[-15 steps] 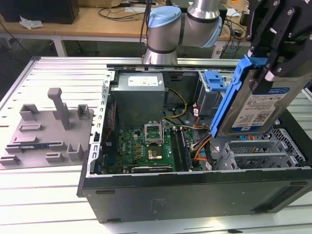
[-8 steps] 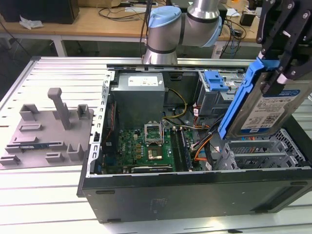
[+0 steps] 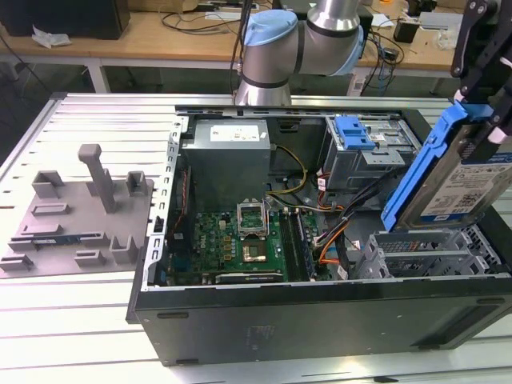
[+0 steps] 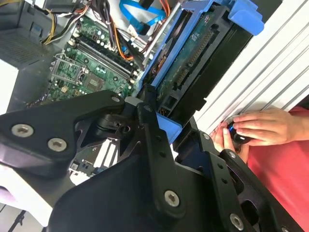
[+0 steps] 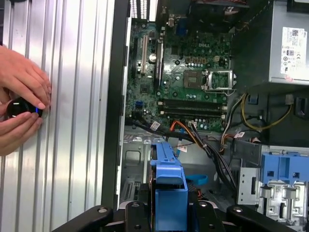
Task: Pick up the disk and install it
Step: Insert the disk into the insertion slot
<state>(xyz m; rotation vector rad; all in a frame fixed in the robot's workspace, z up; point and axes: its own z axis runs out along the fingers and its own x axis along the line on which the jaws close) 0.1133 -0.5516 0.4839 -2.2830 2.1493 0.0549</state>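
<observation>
The disk (image 3: 460, 184) is a silver drive with a white-and-blue label in a blue carrier bracket (image 3: 422, 172). It hangs tilted above the grey metal drive cage (image 3: 432, 254) at the near corner of the open computer case, on the exterior view's right. My gripper (image 3: 484, 100) is shut on the disk's upper end. In both wrist views the black fingers (image 4: 145, 113) clamp the blue bracket (image 5: 169, 186), and the disk's circuit-board side (image 4: 193, 63) faces the second wrist view. The disk's lower edge stands just over the cage opening.
The case (image 3: 320, 320) holds a green motherboard (image 3: 240, 236), a grey power supply (image 3: 228, 152), bundled cables (image 3: 336, 232) and a second cage with a blue latch (image 3: 353, 132). A grey fixture (image 3: 80, 208) lies at the exterior view's left. A person's hands (image 5: 21, 96) rest on the ribbed table beside the case.
</observation>
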